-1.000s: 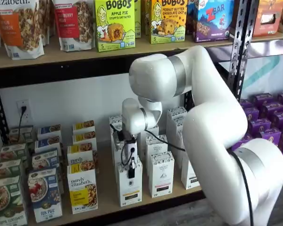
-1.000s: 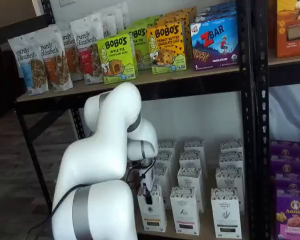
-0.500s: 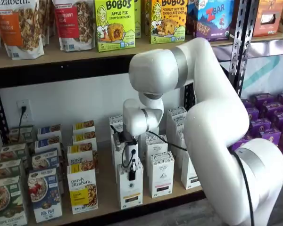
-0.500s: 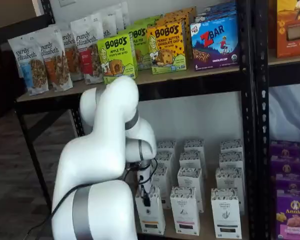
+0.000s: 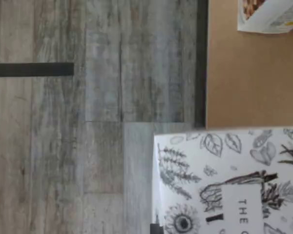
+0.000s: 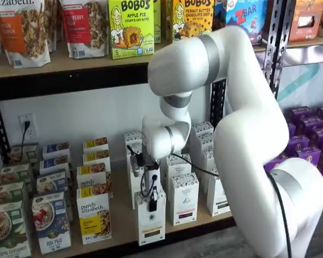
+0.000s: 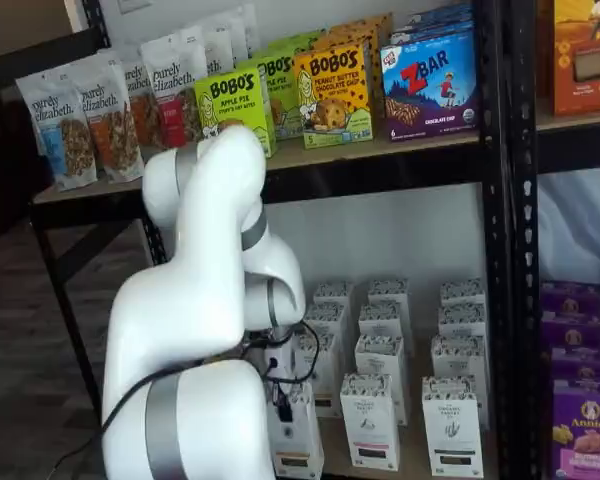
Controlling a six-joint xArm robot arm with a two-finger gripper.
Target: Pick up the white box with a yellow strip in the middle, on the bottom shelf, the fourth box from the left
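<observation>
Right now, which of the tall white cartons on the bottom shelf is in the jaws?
The tall white carton with a yellow-orange label strip, pulled forward past its row to the shelf's front edge; the other cartons stand untouched behind.

The white box [image 6: 150, 217] hangs out past the shelf [image 6: 124, 215] edge, open floor [image 5: 88, 146] below and in front. To its left, bare board, then a granola box [image 6: 95, 221]. To its right, another carton [image 6: 183, 198] stands close, more cartons [image 6: 172, 166] packed behind.
</observation>
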